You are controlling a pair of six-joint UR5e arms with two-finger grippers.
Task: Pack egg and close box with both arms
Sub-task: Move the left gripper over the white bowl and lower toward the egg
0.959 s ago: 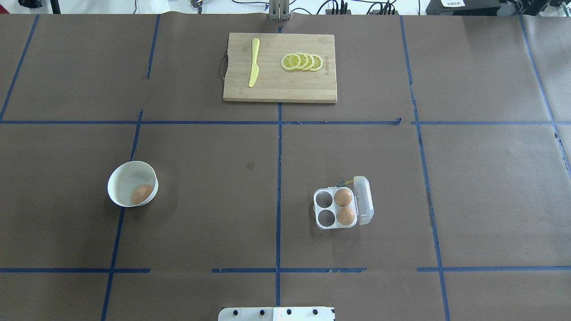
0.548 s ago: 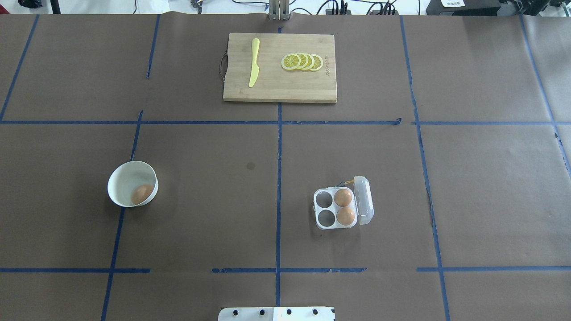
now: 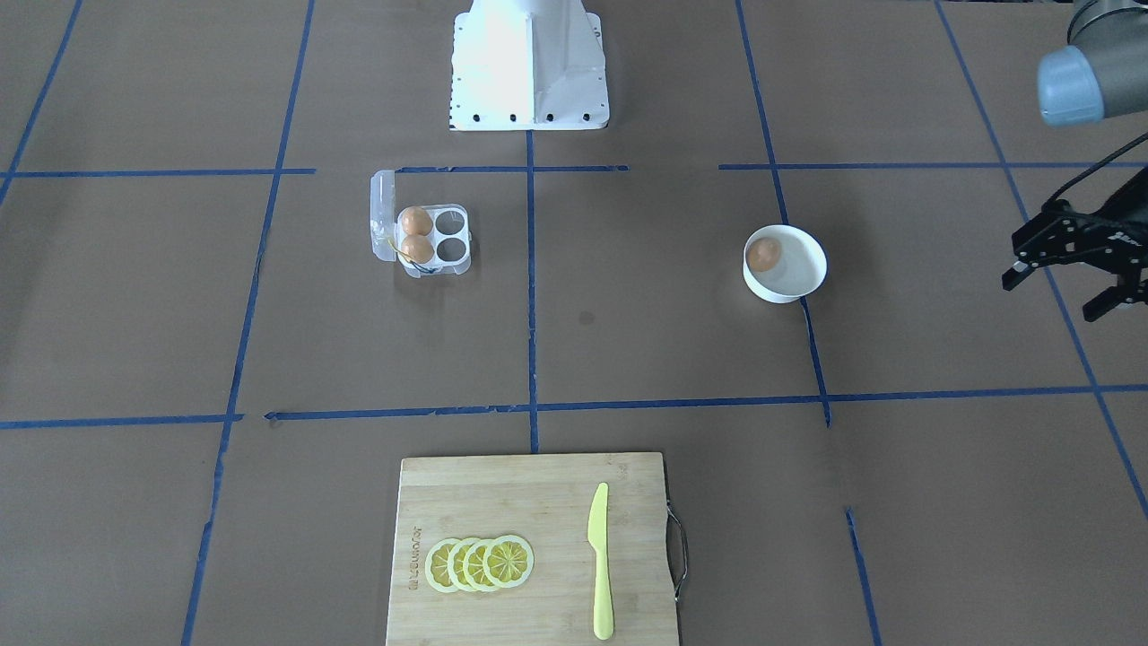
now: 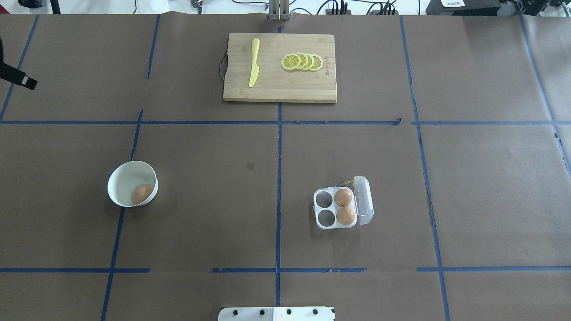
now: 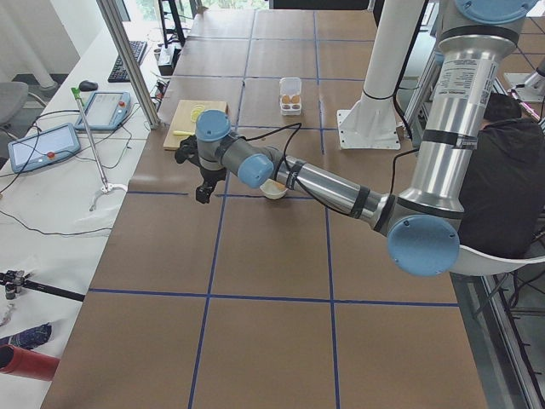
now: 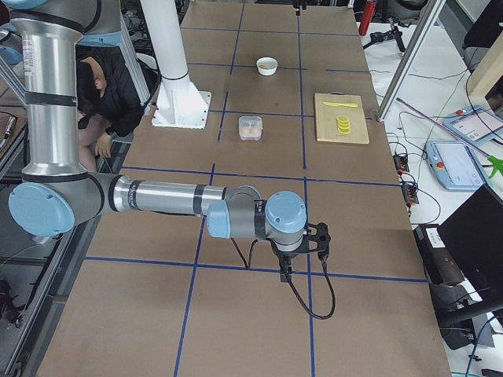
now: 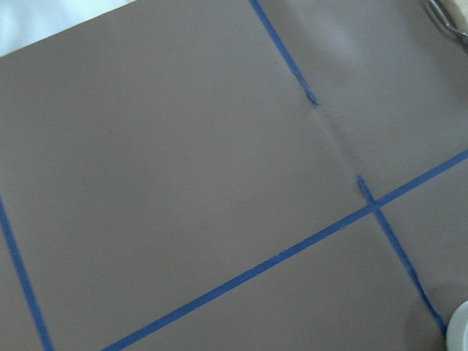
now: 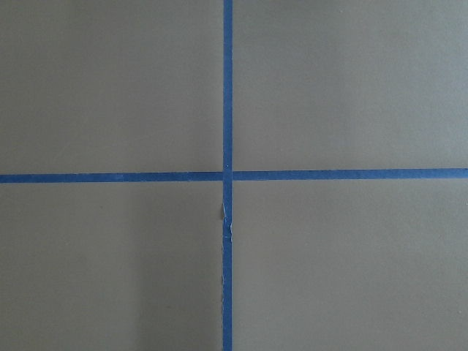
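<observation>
One orange-brown egg [image 4: 141, 193] lies in a round white bowl [image 4: 117, 178] on the table's left half; it also shows in the front view [image 3: 762, 254]. The clear box [image 4: 363, 201] sits right of centre with its lid open to the right. Two eggs [image 4: 342, 197] fill its right cups and the two left cups are empty. My left gripper [image 3: 1056, 294] is open and empty, hovering well out beyond the bowl; only one finger [image 4: 20, 79] shows at the overhead view's left edge. My right gripper [image 6: 302, 253] hangs over bare paper far from the box; it is open.
A wooden cutting board [image 4: 279, 89] with a yellow knife [image 4: 254, 62] and lemon slices [image 4: 302, 61] lies at the far centre. The white base block [image 4: 276, 313] is at the near edge. Blue tape lines cross the brown paper.
A finger of my left gripper has come into the overhead view at the far left edge. The eggs, bowl and box have not moved.
</observation>
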